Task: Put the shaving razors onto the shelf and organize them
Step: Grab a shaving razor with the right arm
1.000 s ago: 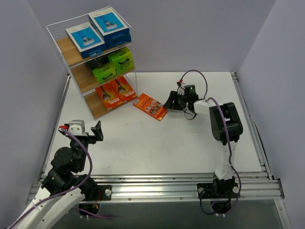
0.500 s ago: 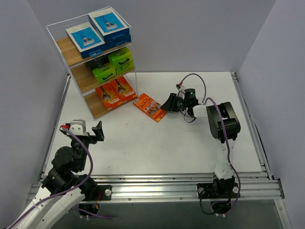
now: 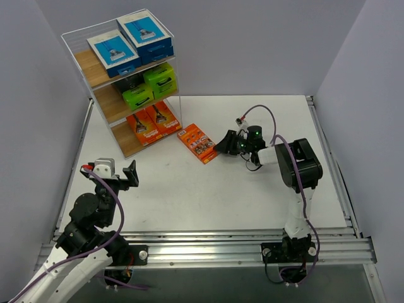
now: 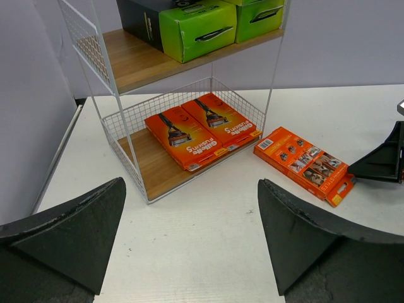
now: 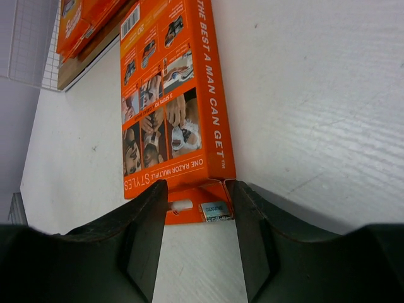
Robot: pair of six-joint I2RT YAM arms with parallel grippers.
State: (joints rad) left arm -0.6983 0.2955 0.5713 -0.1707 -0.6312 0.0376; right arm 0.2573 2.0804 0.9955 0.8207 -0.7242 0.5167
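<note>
Grasp step: am straddling tab end of orange razor pack [image 5: 167, 95] on bench [image 3: 189, 196] with right tool [image 5: 197, 189], its two sides standing apart, not clamping. Next: needing closing, then lifting to shelf [image 3: 95, 72].

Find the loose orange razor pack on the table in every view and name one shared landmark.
Top external: the loose orange pack lies mid-table, between the shelf and the right gripper.
Left wrist: the pack is right of centre, beside the shelf's wire base.
Right wrist: the pack is upper centre, tab end between the fingers.
Shared landmark: the shelved orange packs on the bottom board.
</note>
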